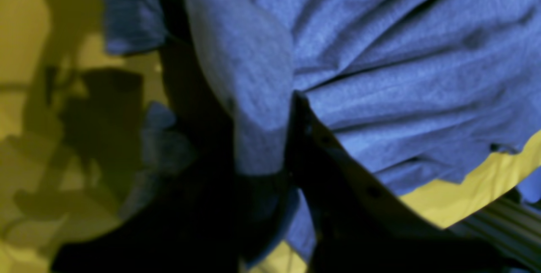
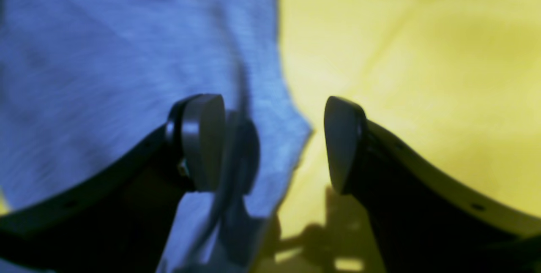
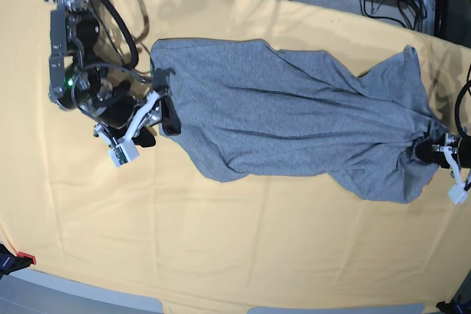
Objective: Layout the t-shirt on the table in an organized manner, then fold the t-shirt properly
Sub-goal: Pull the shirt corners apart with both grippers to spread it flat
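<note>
Wrist views alone show left hand (image 1: 291,137) pinching the t-shirt (image 3: 294,115), right hand (image 2: 274,146) spread wide astride its edge.

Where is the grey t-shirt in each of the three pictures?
Left wrist: the t-shirt fills the top and right, bunched in folds.
Right wrist: it fills the left half, with one edge reaching between the open jaws.
Base: it lies stretched across the middle.
Shared landmark: the table, yellow around the shirt in every view.

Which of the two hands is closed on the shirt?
The left hand: it pinches the t-shirt. The right hand stands open at the other edge.
</note>
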Tool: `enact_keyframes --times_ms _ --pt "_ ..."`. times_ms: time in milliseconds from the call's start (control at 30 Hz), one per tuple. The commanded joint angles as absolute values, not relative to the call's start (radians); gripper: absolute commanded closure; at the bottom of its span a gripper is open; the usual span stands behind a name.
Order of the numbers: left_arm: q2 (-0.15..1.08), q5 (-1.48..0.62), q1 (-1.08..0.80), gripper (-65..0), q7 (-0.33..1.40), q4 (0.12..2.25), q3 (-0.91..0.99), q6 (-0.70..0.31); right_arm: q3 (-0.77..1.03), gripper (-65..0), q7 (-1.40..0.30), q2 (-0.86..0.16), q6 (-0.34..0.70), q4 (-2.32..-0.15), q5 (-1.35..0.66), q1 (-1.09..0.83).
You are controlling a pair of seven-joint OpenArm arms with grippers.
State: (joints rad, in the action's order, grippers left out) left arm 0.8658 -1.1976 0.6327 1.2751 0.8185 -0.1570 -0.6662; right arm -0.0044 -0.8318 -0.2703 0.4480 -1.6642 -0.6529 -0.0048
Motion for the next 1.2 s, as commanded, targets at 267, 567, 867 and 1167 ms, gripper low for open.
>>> enact_keyframes --times_ms 267,567,867,1167 --pt "0.881 -1.234 0.659 0.0 1.260 0.831 -0.149 -0.670 0.001 -39.0 -0.936 -0.260 0.525 -1.375 -0.850 0.173" --pt "0.881 -1.246 0.660 0.0 1.257 0.831 -0.149 -0.670 0.001 -39.0 -0.992 -0.186 0.688 -1.205 -1.006 0.254" --pt "0.881 -1.278 0.659 0.0 1.257 0.831 -0.149 -0.670 0.001 -39.0 -0.988 -0.116 0.698 -1.201 -0.987 0.325" --pt "0.878 -1.301 0.660 0.0 1.246 0.831 -0.149 -0.683 0.001 -1.1 -0.894 -0.102 0.698 -1.201 -0.813 0.335"
